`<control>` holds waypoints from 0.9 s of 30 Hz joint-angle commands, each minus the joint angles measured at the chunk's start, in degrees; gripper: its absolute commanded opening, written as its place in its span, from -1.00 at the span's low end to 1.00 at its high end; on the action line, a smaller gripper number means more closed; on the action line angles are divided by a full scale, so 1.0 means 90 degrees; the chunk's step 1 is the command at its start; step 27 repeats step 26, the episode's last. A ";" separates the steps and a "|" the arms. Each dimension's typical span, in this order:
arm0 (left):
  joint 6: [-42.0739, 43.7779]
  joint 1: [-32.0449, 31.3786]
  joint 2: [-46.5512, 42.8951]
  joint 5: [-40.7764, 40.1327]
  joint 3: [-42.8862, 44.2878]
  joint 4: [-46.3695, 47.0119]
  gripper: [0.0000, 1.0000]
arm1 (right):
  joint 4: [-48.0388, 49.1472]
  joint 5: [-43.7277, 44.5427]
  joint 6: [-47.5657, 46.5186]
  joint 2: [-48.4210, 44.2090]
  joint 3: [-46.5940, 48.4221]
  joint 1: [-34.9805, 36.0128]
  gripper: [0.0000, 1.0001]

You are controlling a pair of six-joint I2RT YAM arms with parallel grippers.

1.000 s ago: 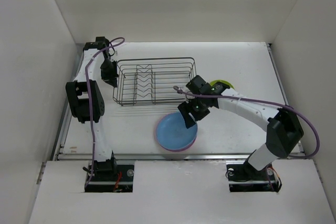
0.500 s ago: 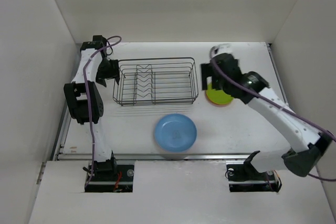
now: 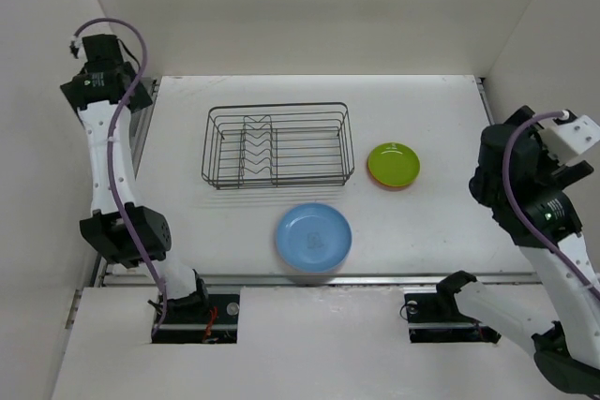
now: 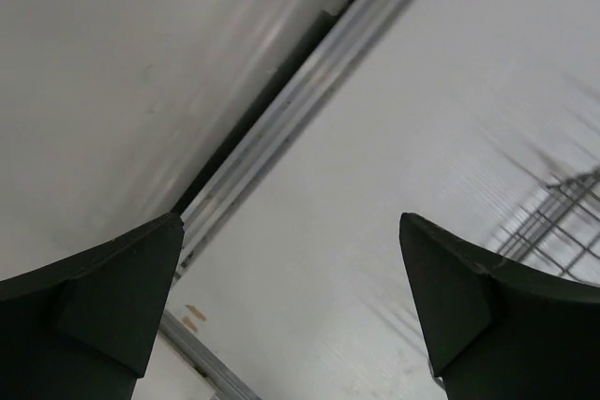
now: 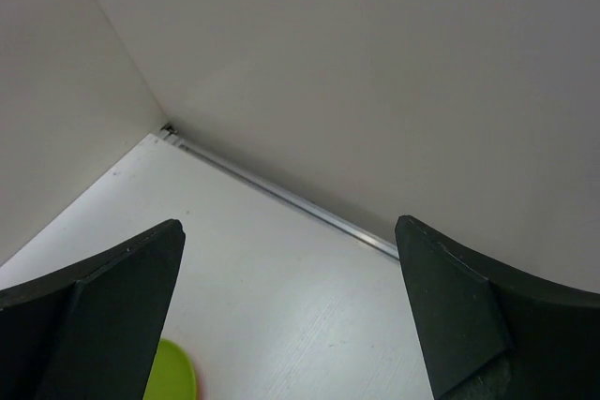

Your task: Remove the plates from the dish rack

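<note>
The dish rack point(image 3: 277, 145), a dark wire basket, stands at mid-table with no plates in it; one wire corner of the rack point(image 4: 562, 213) shows in the left wrist view. A light blue plate point(image 3: 313, 236) lies flat in front of it. To the rack's right, a lime green plate point(image 3: 393, 163) rests on an orange plate point(image 3: 395, 185); the green plate's edge point(image 5: 173, 377) shows in the right wrist view. My left gripper point(image 4: 291, 222) is open and empty, high over the far left table edge. Raised at the right, my right gripper point(image 5: 288, 222) is open and empty.
White walls close in the table on the left, back and right. A metal rail point(image 4: 309, 110) runs along the left table edge, another rail point(image 5: 300, 201) along the right wall. The left arm point(image 3: 105, 138) stands tall by the left wall, the right arm point(image 3: 534, 199) by the right wall.
Both arms have lifted up and away toward the side walls: the left from the rack's left end, the right from the plates. Both grippers have opened wide.
</note>
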 commanded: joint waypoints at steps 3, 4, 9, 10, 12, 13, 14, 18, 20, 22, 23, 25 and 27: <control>-0.0433 0.0565 -0.0109 -0.0288 0.0081 -0.0363 1.00 | -0.0045 0.1947 0.0059 -0.0152 -0.0443 -0.0015 1.00; -0.0433 0.0623 -0.0109 -0.0287 0.0014 -0.0363 1.00 | -0.0044 0.2026 0.0059 -0.0084 -0.0521 -0.0015 1.00; -0.0433 0.0623 -0.0256 0.0084 -0.0221 -0.0305 1.00 | 0.0073 0.2105 0.0059 0.0189 -0.0463 -0.0015 1.00; -0.0433 0.0623 -0.0314 0.0084 -0.0221 -0.0305 1.00 | 0.0073 0.2037 0.0059 0.0190 -0.0405 -0.0015 1.00; -0.0433 0.0623 -0.0372 0.0084 -0.0290 -0.0237 1.00 | 0.0229 0.2037 0.0117 0.0249 -0.0404 -0.0015 1.00; -0.0433 0.0623 -0.0373 0.0084 -0.0348 -0.0237 1.00 | 0.0287 0.2037 0.0118 0.0249 -0.0404 -0.0015 1.00; -0.0433 0.0623 -0.0373 0.0084 -0.0348 -0.0237 1.00 | 0.0375 0.1979 0.0118 0.0249 -0.0404 -0.0015 1.00; -0.0375 0.0623 -0.0441 0.0084 -0.0417 -0.0178 1.00 | 0.0376 0.1978 0.0118 0.0376 -0.0404 -0.0015 1.00; -0.0375 0.0623 -0.0441 0.0084 -0.0417 -0.0178 1.00 | 0.0376 0.1978 0.0118 0.0434 -0.0404 -0.0015 1.00; -0.0375 0.0623 -0.0441 0.0084 -0.0417 -0.0178 1.00 | 0.0376 0.1978 0.0118 0.0503 -0.0404 -0.0015 1.00; -0.0375 0.0623 -0.0441 0.0084 -0.0417 -0.0178 1.00 | 0.0376 0.2036 0.0118 0.0503 -0.0404 -0.0015 1.00; -0.0375 0.0623 -0.0441 0.0142 -0.0417 -0.0178 1.00 | 0.0376 0.2037 0.0176 0.0503 -0.0404 -0.0015 1.00; -0.0375 0.0623 -0.0441 0.0143 -0.0417 -0.0178 1.00 | 0.0376 0.2037 0.0176 0.0503 -0.0404 -0.0015 1.00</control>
